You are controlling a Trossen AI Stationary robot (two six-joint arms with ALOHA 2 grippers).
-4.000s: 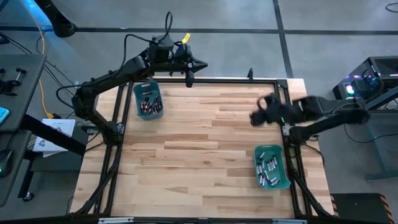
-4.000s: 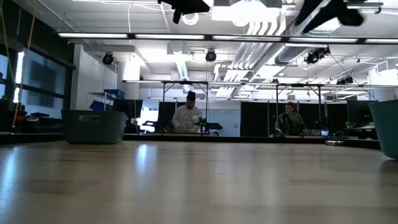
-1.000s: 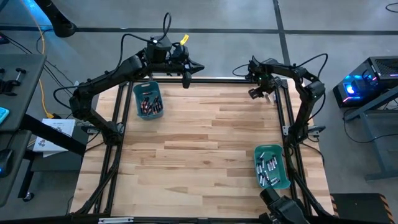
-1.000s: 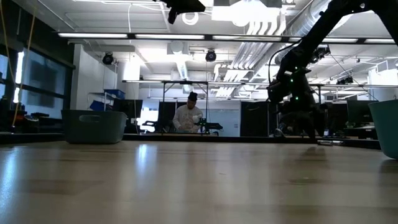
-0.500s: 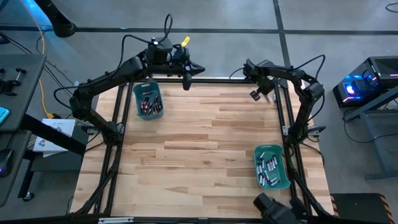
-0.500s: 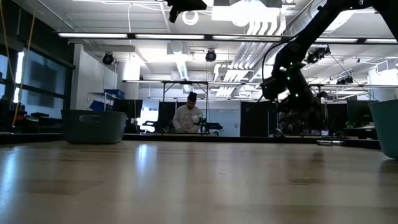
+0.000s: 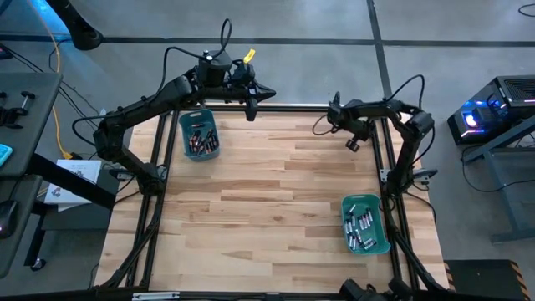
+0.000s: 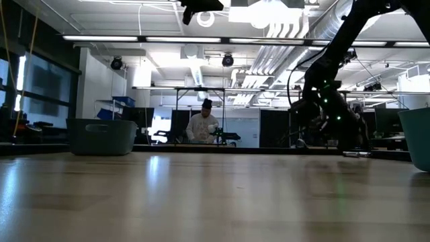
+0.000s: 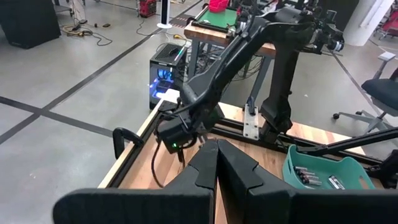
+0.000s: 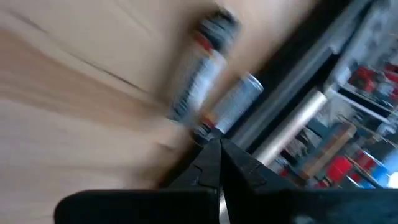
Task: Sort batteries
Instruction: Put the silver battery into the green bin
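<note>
Presently my right claw point(image 10: 219, 144), fingers pressed together, hangs just beside two batteries point(image 10: 214, 74) near the tabletop point(image 7: 276, 192) rail.

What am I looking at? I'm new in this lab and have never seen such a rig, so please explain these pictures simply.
Two dark robot arms work at a light wooden table. One camera looks straight down. One looks level across the tabletop into the room, where a person shows far behind. One rides on each wrist.

A teal plastic bin by the left arm holds dark batteries. A second teal bin by the right arm holds silvery batteries.

The left gripper hangs shut and empty over the table's far edge. The right gripper, also shut and empty, is near the far right corner. Its camera sees two loose cylindrical batteries on the wood.
</note>
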